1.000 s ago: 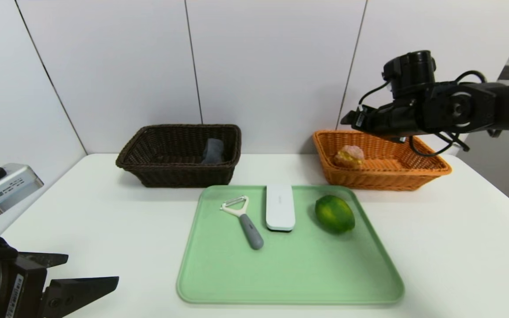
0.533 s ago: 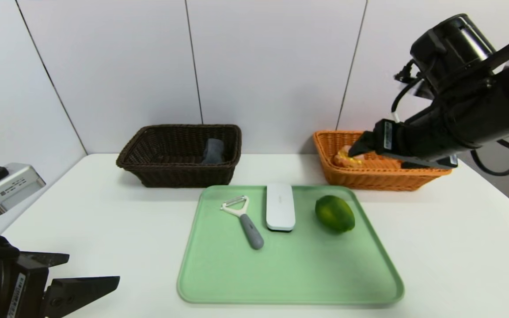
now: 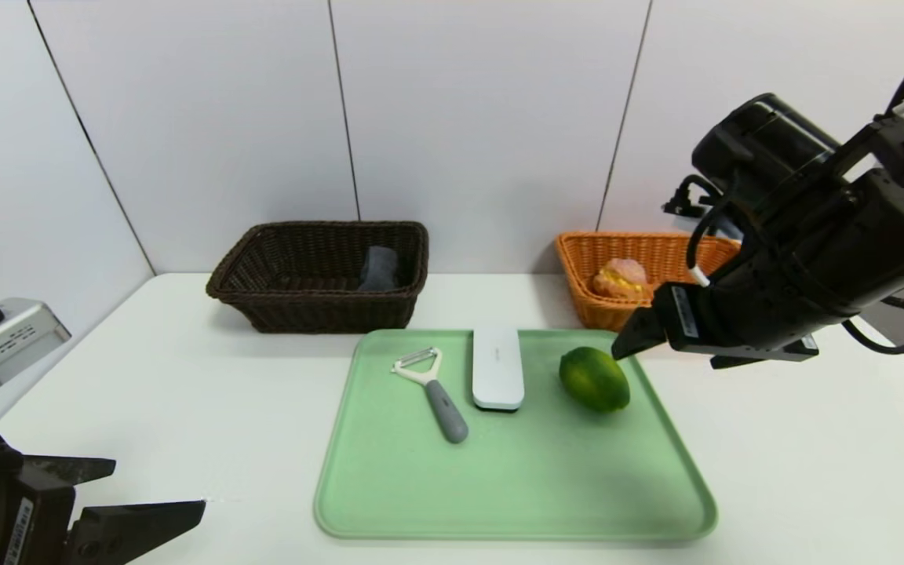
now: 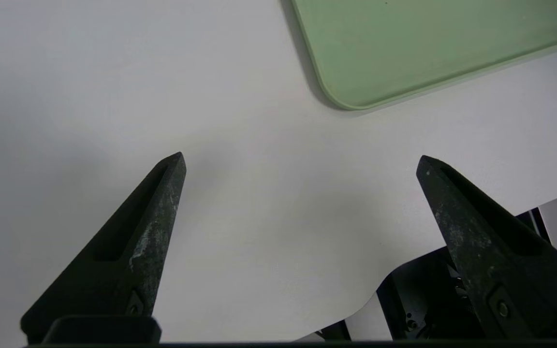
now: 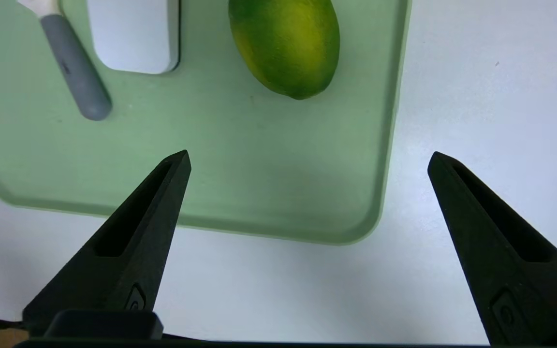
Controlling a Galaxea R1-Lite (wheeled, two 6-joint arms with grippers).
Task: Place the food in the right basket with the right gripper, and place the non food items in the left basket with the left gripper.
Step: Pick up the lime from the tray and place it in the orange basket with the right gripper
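Note:
A green oval fruit, a white flat box and a grey-handled peeler lie on the green tray. My right gripper hangs open and empty above the tray's right side, just right of the fruit, not touching it. The orange right basket holds a pinkish bun. A grey item lies in the dark brown left basket. Open and empty, my left gripper sits low at the near left.
The white table carries the tray in front of both baskets, which stand against the back wall. The left arm's silver camera shows at the table's left edge. The tray's near left corner lies ahead of the left gripper.
The right arm has come from above the orange basket to beside the green fruit. The bun stays in the basket. The left arm has barely shifted.

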